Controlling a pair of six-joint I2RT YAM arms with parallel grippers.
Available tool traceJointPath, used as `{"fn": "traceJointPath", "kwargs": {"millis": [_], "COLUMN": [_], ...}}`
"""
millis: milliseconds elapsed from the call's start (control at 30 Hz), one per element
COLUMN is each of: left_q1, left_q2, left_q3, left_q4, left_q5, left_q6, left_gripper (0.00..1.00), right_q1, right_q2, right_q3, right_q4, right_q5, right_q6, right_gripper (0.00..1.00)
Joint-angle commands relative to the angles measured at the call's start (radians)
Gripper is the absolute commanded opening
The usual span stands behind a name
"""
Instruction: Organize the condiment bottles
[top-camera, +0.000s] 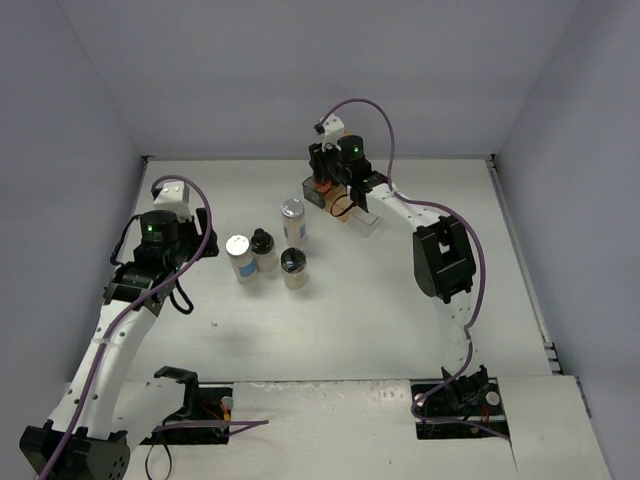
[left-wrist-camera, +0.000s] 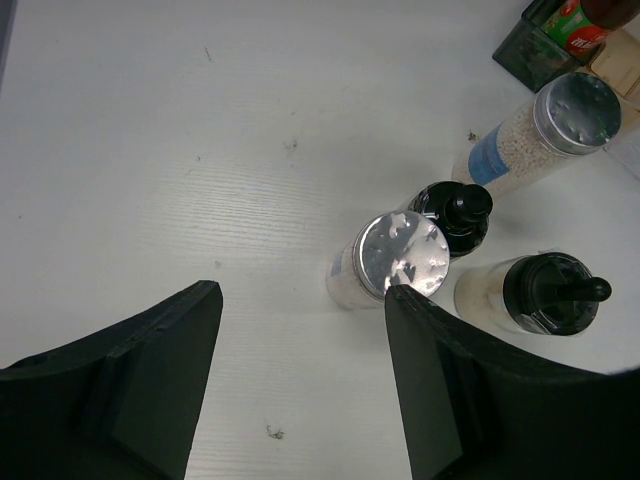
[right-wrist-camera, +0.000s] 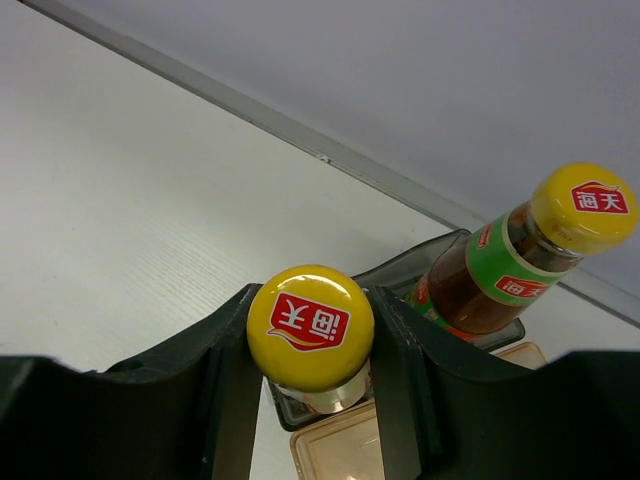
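Pale grey walls close in three sides of a white table, matt, with a faint wood grain and a few dark specks. Toward the back stands a stepped plastic rack, smoky at one end and clear at the other. Every place below is given from it.

Over the rack, the right gripper is clamped on the neck under the yellow cap of the first sauce bottle, one finger pressed to each side. Whether that bottle's base rests in the rack or hangs above it cannot be told. The second sauce bottle stands in the rack's smoky end, just beyond the first.

Left of the rack and nearer the arms, four containers cluster close together. One silver-lidded shaker is closest to the rack and a second shaker is farthest from it. A black-topped jar sits between them, and another jar is nearest the arms. The left gripper hovers left of this cluster, fingers wide apart and holding nothing.

The sauce bottles look like glass, full and fairly heavy, with smooth, slippery caps. Held by the cap alone, one could swing or slip, so the neck under the cap seems a surer hold. The shakers look light and tall, and are likely to tip if nudged. They are best taken around the body below the lid. The jars are squat and steadier, but their spouted tops give little to pinch.
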Motion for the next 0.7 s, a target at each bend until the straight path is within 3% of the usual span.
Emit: {"fn": "traceJointPath", "kwargs": {"millis": [0, 167, 567, 667], "left_q1": [0.009, 0.009, 0.009, 0.007], "left_q2": [0.003, 0.003, 0.001, 0.001], "left_q3": [0.013, 0.013, 0.013, 0.011], "left_q4": [0.072, 0.073, 0.075, 0.073], "left_q5": [0.010, 0.013, 0.016, 0.016], "left_q6": [-0.007, -0.007, -0.007, -0.007], "left_gripper": [0.66, 0.66, 0.66, 0.66], "right_q1": [-0.014, -0.014, -0.014, -0.014], "right_q2": [-0.056, -0.034, -0.023, -0.033], "right_q3": [0.104, 0.115, 0.133, 0.135], "right_q4": [0.153, 0.135, 0.090, 0.080], "right_q5": [-0.050, -0.062, -0.064, -0.062], "right_q6": [0.031, 0.041, 0.032, 0.025], "right_gripper": [0.09, 0.20, 0.64, 0.71]}}
